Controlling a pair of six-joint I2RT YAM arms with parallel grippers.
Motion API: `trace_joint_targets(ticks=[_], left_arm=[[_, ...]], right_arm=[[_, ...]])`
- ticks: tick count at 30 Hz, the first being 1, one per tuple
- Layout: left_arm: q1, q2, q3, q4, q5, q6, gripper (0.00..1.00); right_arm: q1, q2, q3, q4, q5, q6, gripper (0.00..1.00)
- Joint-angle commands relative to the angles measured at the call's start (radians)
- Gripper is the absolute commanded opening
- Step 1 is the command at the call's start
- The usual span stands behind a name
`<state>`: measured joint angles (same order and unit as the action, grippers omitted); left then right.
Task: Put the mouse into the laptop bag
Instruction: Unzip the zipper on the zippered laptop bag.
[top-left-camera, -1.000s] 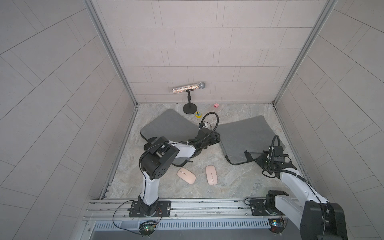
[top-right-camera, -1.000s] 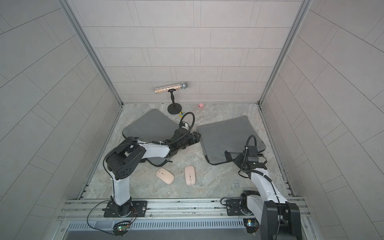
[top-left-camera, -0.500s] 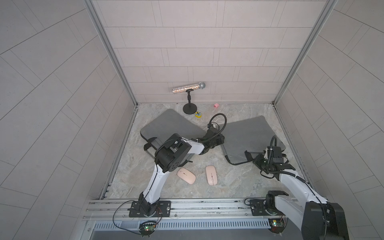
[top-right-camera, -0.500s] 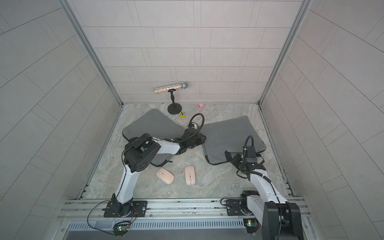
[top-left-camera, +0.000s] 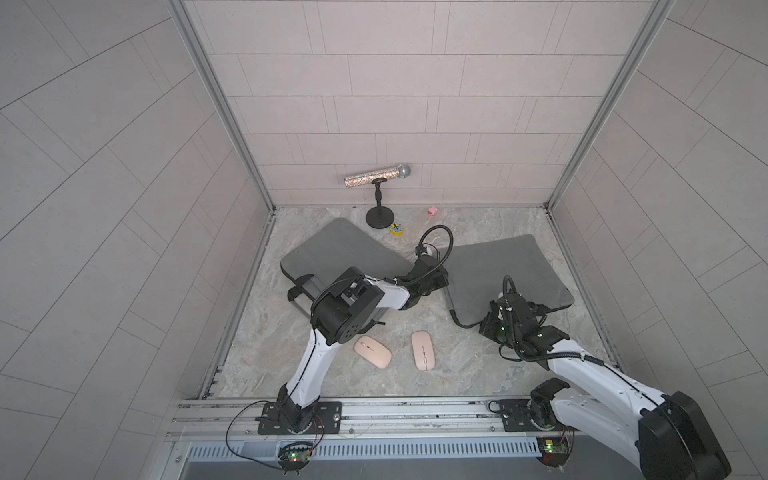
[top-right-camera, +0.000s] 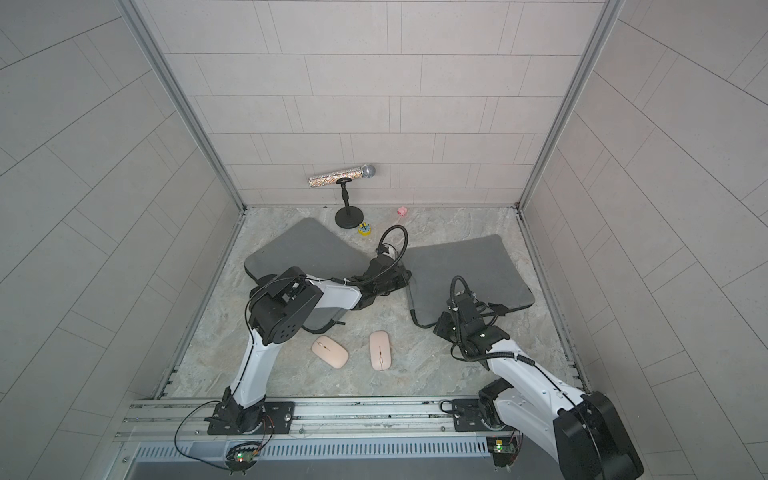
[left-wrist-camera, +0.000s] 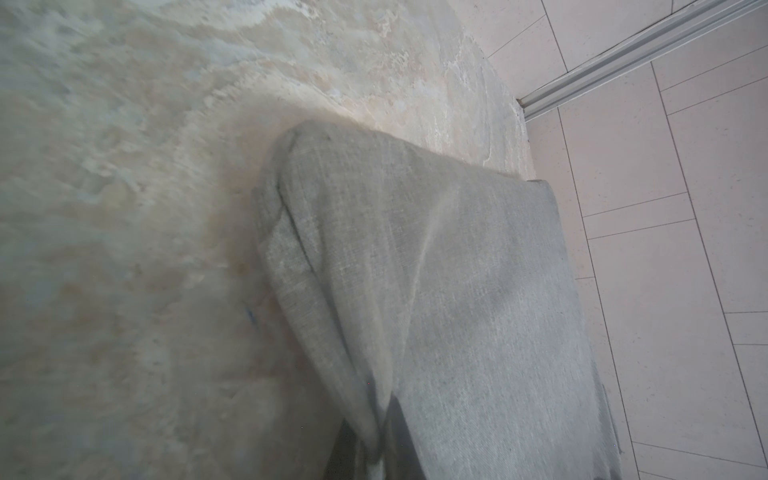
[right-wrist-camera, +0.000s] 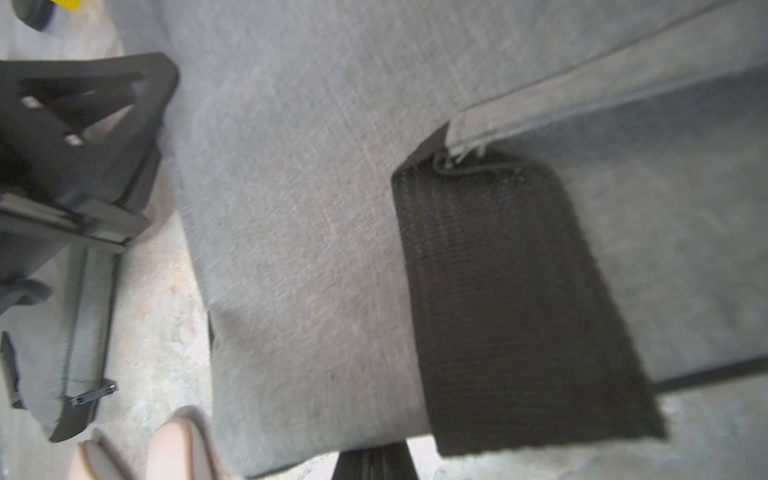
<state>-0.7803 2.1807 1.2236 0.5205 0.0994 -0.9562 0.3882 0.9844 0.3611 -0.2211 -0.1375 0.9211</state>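
Observation:
Two pink mice (top-left-camera: 372, 351) (top-left-camera: 423, 350) lie on the stone floor near the front, seen in both top views (top-right-camera: 329, 351) (top-right-camera: 380, 350). A grey laptop bag (top-left-camera: 507, 270) (top-right-camera: 465, 270) lies at the right. My left gripper (top-left-camera: 444, 282) (top-right-camera: 409, 279) is shut on the bag's left edge; in the left wrist view the grey fabric (left-wrist-camera: 457, 291) is pinched between the gripper's (left-wrist-camera: 378, 453) fingers. My right gripper (top-left-camera: 487, 322) (top-right-camera: 441, 324) is shut on the bag's near edge (right-wrist-camera: 311, 249), next to a black hook-and-loop patch (right-wrist-camera: 519, 311). Both mice show beside it.
A second grey bag (top-left-camera: 340, 253) (top-right-camera: 303, 249) lies at the left, partly under my left arm. At the back stand a microphone on a stand (top-left-camera: 379, 195), a small yellow item (top-left-camera: 397, 229) and a small pink item (top-left-camera: 432, 211). Tiled walls close in three sides.
My left gripper moved a little right to the right bag's left edge and shut on it. The right bag, held by my right gripper, shifted slightly right.

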Motion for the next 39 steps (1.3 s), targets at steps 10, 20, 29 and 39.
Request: trace_joint_targets(ticks=[10, 20, 29, 39], left_arm=[[-0.064, -0.267, -0.354, 0.161, -0.157, 0.028, 0.00], [-0.146, -0.233, -0.381, 0.232, -0.150, -0.001, 0.70], [-0.158, -0.146, -0.303, 0.227, -0.109, -0.008, 0.68], [-0.158, -0.098, -0.279, 0.241, -0.104, -0.007, 0.00]], right_arm=[[-0.192, 0.249, 0.086, 0.078, 0.043, -0.058, 0.00], [-0.316, 0.377, 0.124, 0.104, -0.085, -0.111, 0.00], [-0.263, 0.284, 0.087, 0.075, -0.073, -0.119, 0.00], [-0.119, 0.182, 0.041, 0.045, -0.021, -0.096, 0.00]])
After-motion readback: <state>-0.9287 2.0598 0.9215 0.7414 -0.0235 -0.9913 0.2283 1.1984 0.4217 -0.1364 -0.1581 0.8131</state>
